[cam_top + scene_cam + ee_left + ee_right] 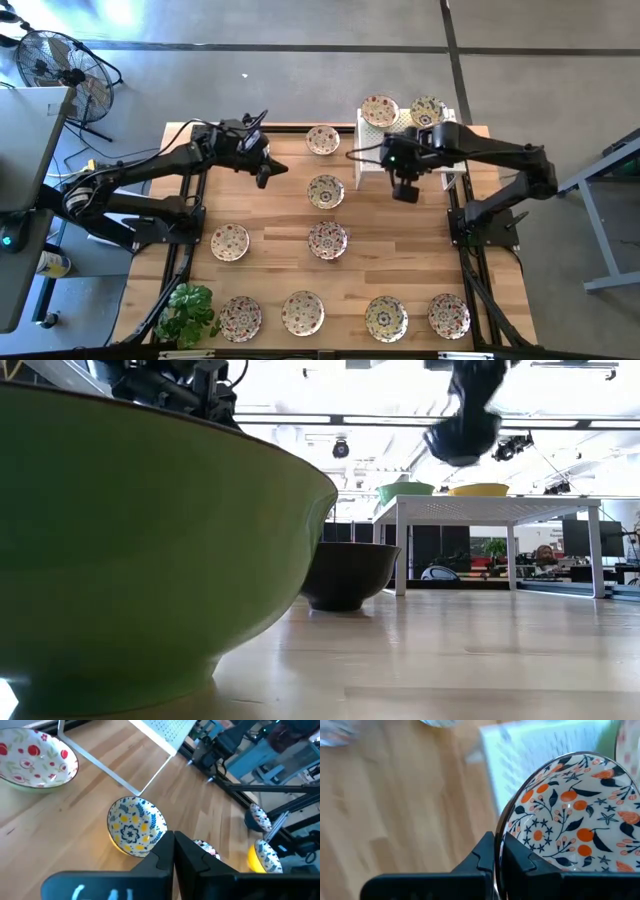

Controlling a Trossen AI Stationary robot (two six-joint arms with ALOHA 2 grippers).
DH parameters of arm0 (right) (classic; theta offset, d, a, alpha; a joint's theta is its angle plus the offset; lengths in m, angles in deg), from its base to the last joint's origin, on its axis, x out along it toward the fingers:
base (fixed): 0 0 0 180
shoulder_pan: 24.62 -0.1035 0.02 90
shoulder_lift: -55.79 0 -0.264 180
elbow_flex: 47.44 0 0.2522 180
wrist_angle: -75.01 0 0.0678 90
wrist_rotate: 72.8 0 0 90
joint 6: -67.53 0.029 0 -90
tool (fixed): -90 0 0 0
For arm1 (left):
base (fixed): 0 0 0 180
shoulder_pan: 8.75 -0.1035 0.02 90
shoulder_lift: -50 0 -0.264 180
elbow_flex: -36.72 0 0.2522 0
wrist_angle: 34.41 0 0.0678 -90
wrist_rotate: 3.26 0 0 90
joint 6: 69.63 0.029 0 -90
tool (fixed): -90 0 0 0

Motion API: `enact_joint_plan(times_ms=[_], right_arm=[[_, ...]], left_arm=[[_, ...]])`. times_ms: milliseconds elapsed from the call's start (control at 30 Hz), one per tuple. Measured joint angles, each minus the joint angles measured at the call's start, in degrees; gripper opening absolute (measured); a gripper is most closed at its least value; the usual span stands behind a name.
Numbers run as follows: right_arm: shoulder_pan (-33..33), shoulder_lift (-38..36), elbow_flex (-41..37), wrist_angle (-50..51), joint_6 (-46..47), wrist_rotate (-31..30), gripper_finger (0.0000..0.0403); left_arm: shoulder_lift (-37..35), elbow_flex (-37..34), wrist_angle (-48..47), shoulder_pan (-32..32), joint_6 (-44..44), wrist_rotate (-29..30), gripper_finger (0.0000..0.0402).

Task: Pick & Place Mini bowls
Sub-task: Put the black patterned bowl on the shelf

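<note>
- Wooden worktop [400,270] carries most of the mini bowls [327,240] in loose rows; two more sit on the white perforated stand [400,122].
- Right gripper [496,852], near the stand, has its fingers pinched on an orange-flowered bowl [575,815] by its rim (carry step, I judge).
- Left gripper [174,851] hovers shut and empty over the worktop's left-centre.
- Next: lower the held bowl level onto the stand, then release.

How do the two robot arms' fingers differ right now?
The right arm's fingers pinch the rim of an orange-flowered bowl; the left arm's fingers grip nothing. The right arm's fingers hang beside the white stand, the left arm's over bare wood. Both pairs are dark and shut.
</note>
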Motion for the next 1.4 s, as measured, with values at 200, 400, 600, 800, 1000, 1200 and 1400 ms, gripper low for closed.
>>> enact_joint_plan(times_ms=[200,400,600,800,1000,1200,1400], right_arm=[[7.5,-1.64,-8.69,-5.28,-3.14,0.54,0.0008],[12.95,-1.63,-12.04,-10.03,-6.23,0.76,0.0008],[16.54,-1.64,-12.45,-11.29,-8.28,2.44,0.001],[19.19,-1.62,-12.45,-14.21,-9.67,4.78,0.0011],[20.72,-1.62,-12.45,-14.25,-10.23,6.48,0.0011],[20.97,-1.62,-12.4,-14.31,-10.2,7.88,0.0012],[20.82,-1.62,-12.38,-14.23,-9.14,9.03,0.0012]], left_arm=[[0.04,0.0,0.49,0.04,-0.83,2.85,0.0001],[-0.01,0.0,1.1,0.02,1.08,5.36,0.0001],[0.18,0.0,0.96,0.04,1.53,5.36,0.0001],[0.6,0.02,0.94,0.04,2.3,4.96,0.0001],[0.6,0.02,0.9,0.04,2.69,4.99,0.0001],[0.6,0.02,0.9,0.04,2.69,5.01,0.0001],[0.6,0.02,0.9,0.04,3.13,5.03,0.0001]])
